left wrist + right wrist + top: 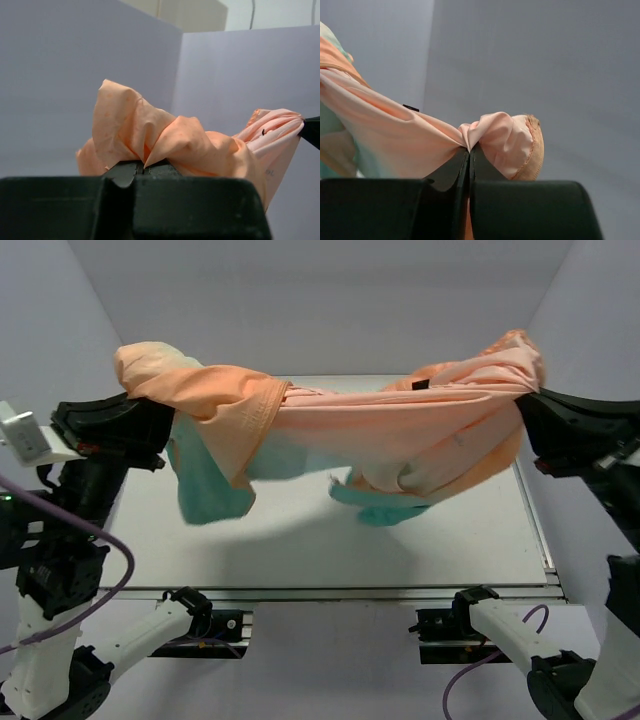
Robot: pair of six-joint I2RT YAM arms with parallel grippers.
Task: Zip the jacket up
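Left claw is pinching one end of the jacket, right claw the other; it is hanging stretched above the counter.

the jacket is thin, soft, matt cloth, much wrinkled, with a rougher stitched edge, the left gripper and the right gripper at its two ends look like matt black plastic, and the table under it is smooth and pale.
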